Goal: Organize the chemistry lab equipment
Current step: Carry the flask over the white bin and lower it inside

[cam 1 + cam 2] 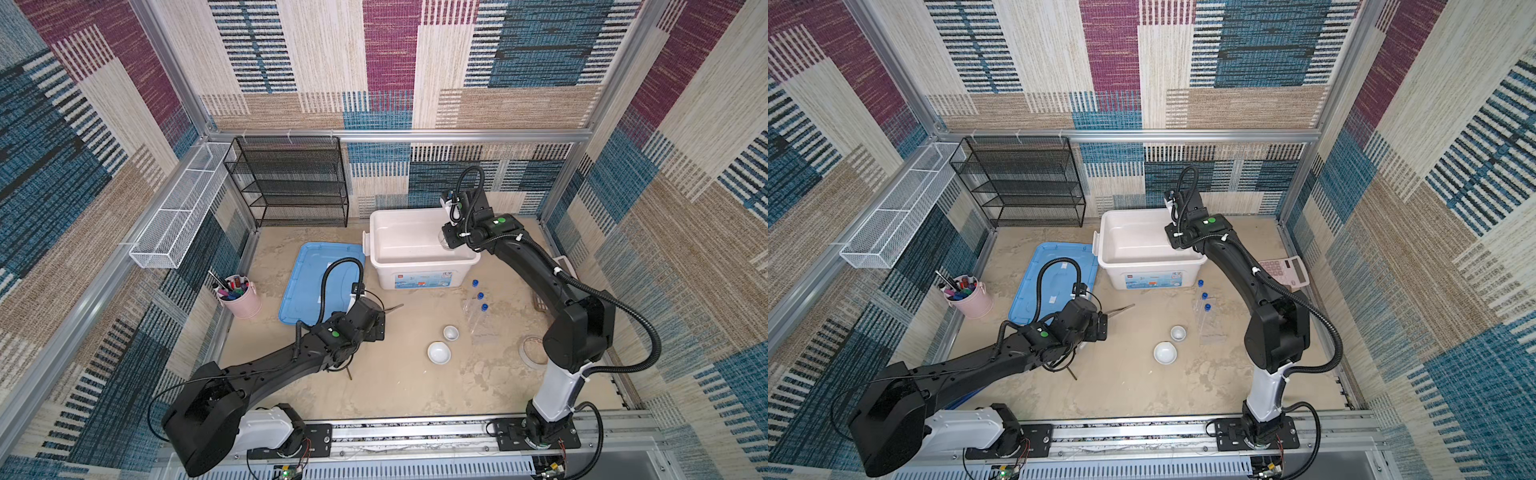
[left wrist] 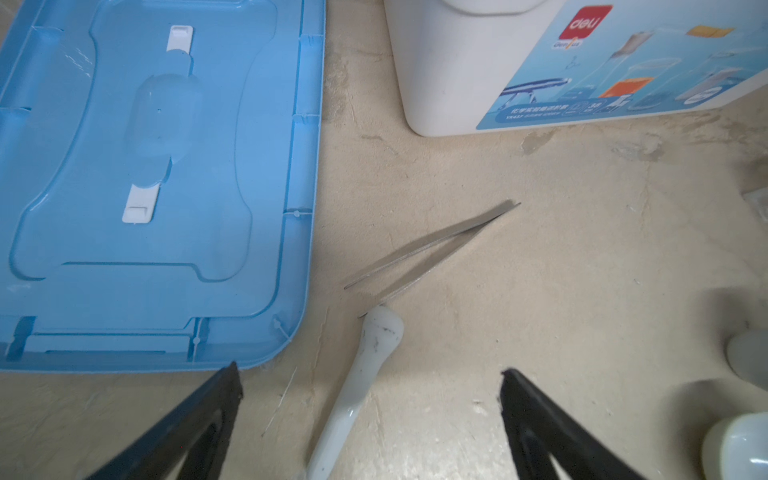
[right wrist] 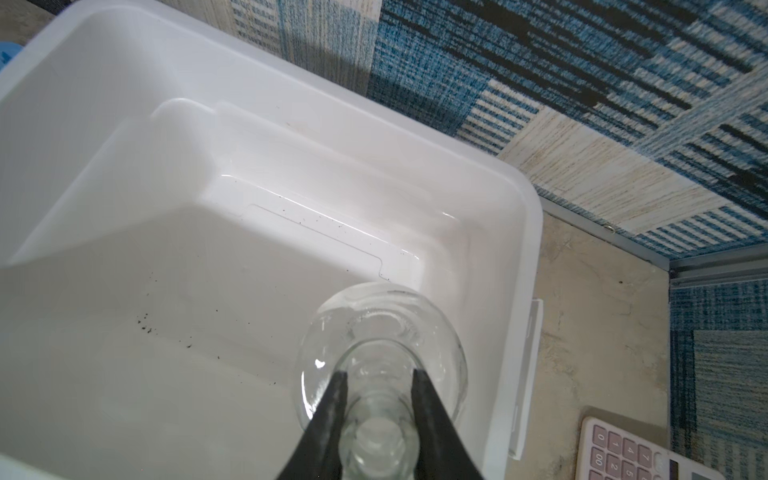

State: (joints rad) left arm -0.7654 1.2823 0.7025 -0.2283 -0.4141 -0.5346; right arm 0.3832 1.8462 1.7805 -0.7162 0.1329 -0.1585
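My right gripper (image 3: pixel 379 372) is shut on the neck of the small glass flask (image 3: pixel 382 332) and holds it upright over the right end of the white bin (image 3: pixel 515 232). My left gripper (image 2: pixel 370 369) hangs open over the white pestle (image 2: pixel 361 382), which lies on the floor between its fingers, its tip against the thin tweezers (image 2: pixel 432 249). Blue-capped test tubes (image 1: pixel 478 297) lie right of centre in both top views. Two white dishes (image 1: pixel 451 332) (image 1: pixel 439 352) sit beside them. A leg of the black tripod (image 1: pixel 348 372) shows under my left arm.
The blue lid (image 1: pixel 316 282) lies flat left of the bin. A pink cup of pens (image 1: pixel 239 297) stands at the left wall. A calculator (image 1: pixel 1285 270) lies at the right wall. A black mesh shelf (image 1: pixel 291 183) stands at the back.
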